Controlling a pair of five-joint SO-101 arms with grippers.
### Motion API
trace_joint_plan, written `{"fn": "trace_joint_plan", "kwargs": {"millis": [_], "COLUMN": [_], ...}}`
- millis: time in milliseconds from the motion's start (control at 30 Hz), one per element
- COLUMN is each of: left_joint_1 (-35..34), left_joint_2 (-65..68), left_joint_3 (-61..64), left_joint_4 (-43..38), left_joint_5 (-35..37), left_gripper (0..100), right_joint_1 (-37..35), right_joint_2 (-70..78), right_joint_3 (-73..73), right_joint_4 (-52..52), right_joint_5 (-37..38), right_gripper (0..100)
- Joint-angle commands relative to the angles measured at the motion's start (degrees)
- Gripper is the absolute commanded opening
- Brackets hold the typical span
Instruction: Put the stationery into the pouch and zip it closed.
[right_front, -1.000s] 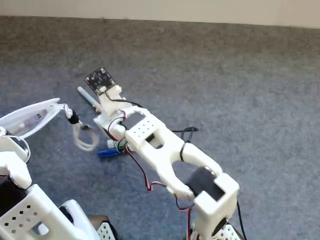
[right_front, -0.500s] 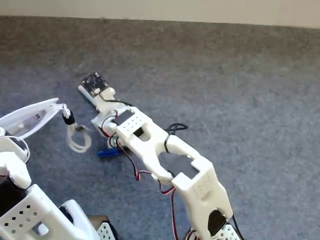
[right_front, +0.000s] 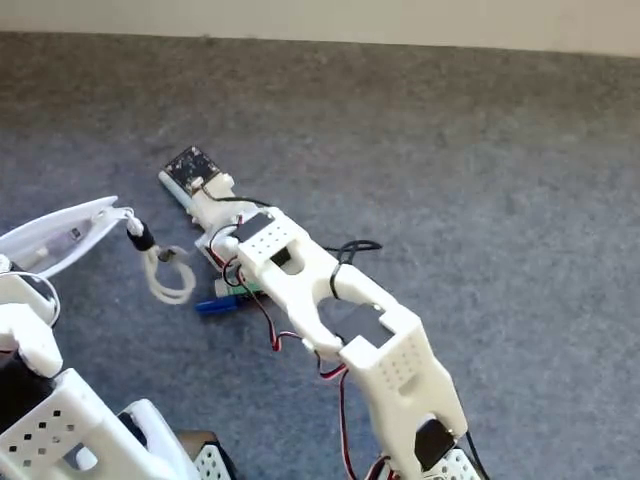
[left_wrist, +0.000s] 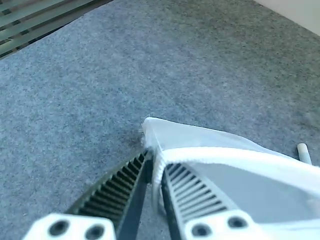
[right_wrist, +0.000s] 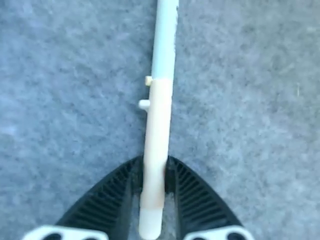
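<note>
Down came my right gripper (right_wrist: 152, 163), jaws squeezing the white pen (right_wrist: 163, 60) tight. My left gripper (left_wrist: 154, 163) jaws pinch the edge of the pouch (left_wrist: 240, 172).

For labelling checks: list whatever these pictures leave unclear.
Pen: in the high view the right arm covers nearly all of it.
Blue item: half under that arm in the high view; its kind is unclear.
Pouch: cut off by the edge in high and left wrist views; its opening and contents are hidden.
</note>
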Motion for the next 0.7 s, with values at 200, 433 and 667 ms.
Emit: {"fn": "trace_joint_plan", "kwargs": {"millis": [200,433,667], "left_joint_1": [-0.3,0.0,2.1], "left_joint_2": [-0.1,-0.1,-0.2], "left_joint_3": [-0.9,-2.2,-2.9], "left_joint_4": [-0.4,-0.2,0.0], "left_joint_5": [0.8,0.9,0.9], "left_gripper": [1,1,1], "right_joint_1": [2.9,4.3,4.6], "right_joint_2": [-5.9,-15.6,-24.0], "right_joint_3": [-0.4,6.3,14.2], "right_joint_4": [1.0,1.0,1.0], "right_joint_5": [0.5,0.5,-4.1], "right_gripper": [0.3,0.3,0.3]}}
